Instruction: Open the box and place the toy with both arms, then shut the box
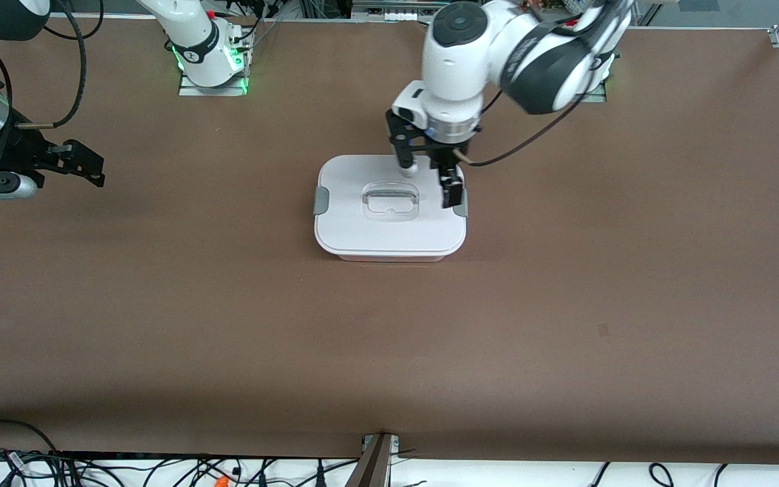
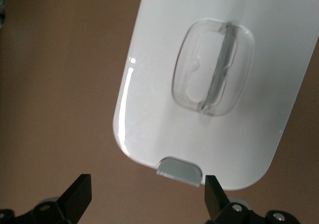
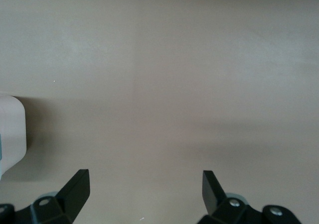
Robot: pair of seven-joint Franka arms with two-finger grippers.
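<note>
The box (image 1: 389, 233) stands in the middle of the table with its white lid shut, its clear recessed handle (image 1: 390, 201) on top and a grey clip (image 1: 321, 201) at each end. My left gripper (image 1: 428, 179) is open and empty, high over the box's end toward the left arm, by the other clip (image 1: 460, 206). The left wrist view shows the lid (image 2: 149, 109), the handle (image 2: 213, 67) and that clip (image 2: 180, 169) ahead of my left gripper (image 2: 146, 186). My right gripper (image 1: 92, 166) is open and empty over bare table at the right arm's end. The right wrist view shows it (image 3: 144, 184) and a box corner (image 3: 11, 134). The toy is out of view.
The two arm bases (image 1: 210, 64) stand along the table edge farthest from the front camera. Cables and a metal bracket (image 1: 376, 460) lie along the nearest edge. Brown tabletop (image 1: 565, 304) surrounds the box.
</note>
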